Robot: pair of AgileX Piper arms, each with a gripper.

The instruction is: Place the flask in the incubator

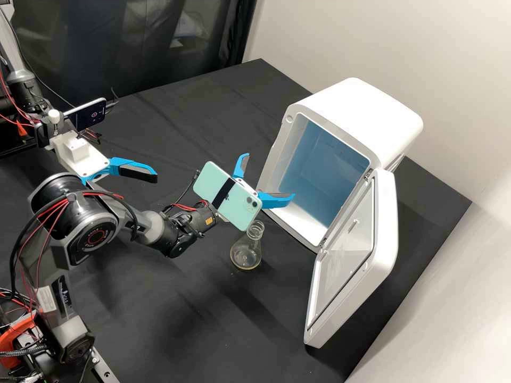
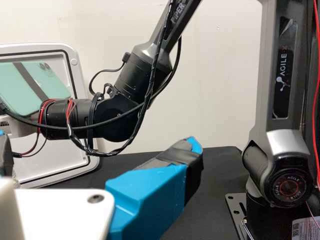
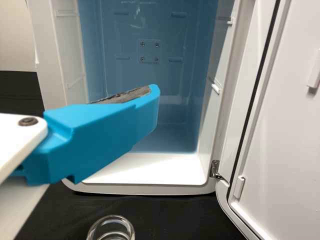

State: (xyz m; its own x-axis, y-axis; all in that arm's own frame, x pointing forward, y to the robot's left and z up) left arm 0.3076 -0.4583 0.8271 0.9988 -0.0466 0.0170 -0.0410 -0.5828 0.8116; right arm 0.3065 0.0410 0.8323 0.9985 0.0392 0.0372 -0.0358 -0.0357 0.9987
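Note:
A clear, empty conical flask (image 1: 246,249) stands upright on the black bench, just in front of the white incubator (image 1: 367,114). The incubator's door (image 1: 354,255) hangs open, showing a bare blue inside (image 3: 165,75). My right gripper (image 1: 269,178) hovers open above the flask, level with the incubator's opening, holding nothing. In the right wrist view, one blue finger (image 3: 100,130) points into the chamber, and the flask's mouth (image 3: 111,229) sits below it. My left gripper (image 1: 151,174) hangs open and empty, well to the left of the flask.
The open door (image 3: 285,125) stands to the right of the chamber opening. The right arm (image 2: 100,115) crosses in front of the left gripper (image 2: 192,150). A phone is mounted on the left arm, above its gripper. A white wall lies behind the incubator.

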